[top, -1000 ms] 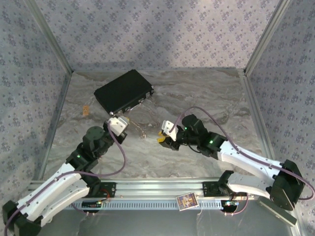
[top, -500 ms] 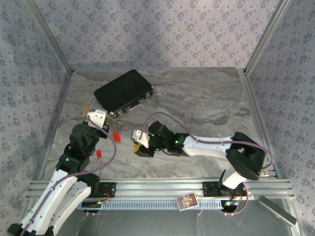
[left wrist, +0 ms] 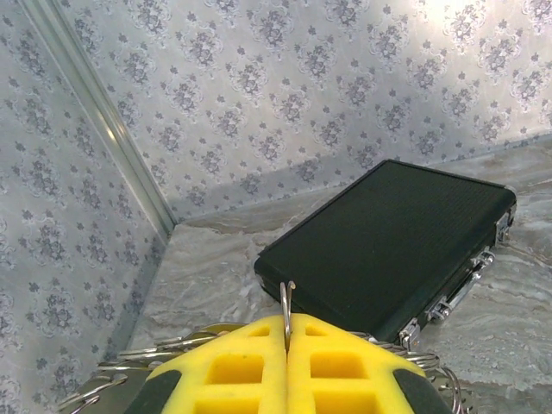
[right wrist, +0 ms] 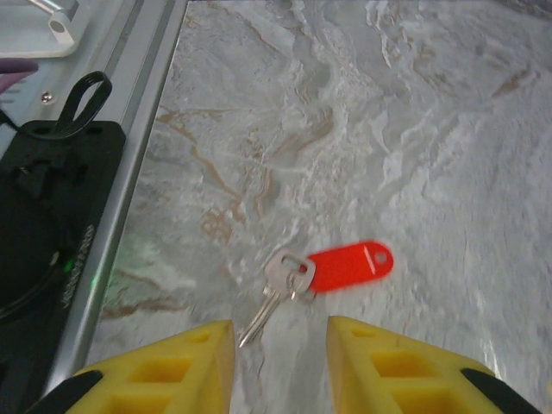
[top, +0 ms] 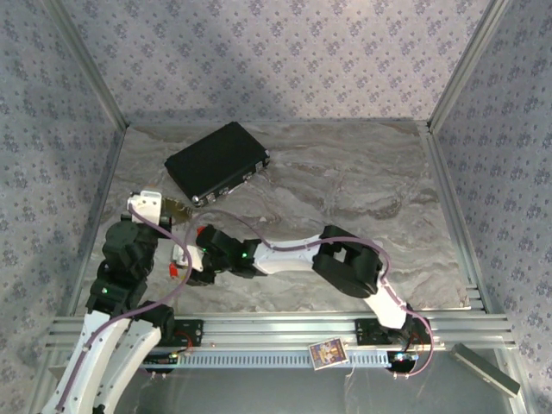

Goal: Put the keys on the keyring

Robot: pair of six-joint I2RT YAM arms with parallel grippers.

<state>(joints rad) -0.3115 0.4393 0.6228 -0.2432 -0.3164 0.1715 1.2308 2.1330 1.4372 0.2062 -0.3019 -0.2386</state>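
Note:
My left gripper is shut, its yellow fingers pinching a thin silver wire loop of the keyring, which sticks up between the tips. More of the ring's loops spread out to both sides below the fingers. From the top view the left gripper hangs at the table's left, by the black case. A silver key with a red plastic tag lies flat on the marble. My right gripper stands open just above it, the key's tip between the fingers. From above, this key lies next to the right gripper.
A flat black case lies at the back left, close behind the left gripper. The right arm stretches across the front of the table. The aluminium front rail and a black arm base sit just left of the key.
The right arm swung far left across the table to the red-tagged key, and its jaws opened wider. The left gripper drew back left with the keyring.

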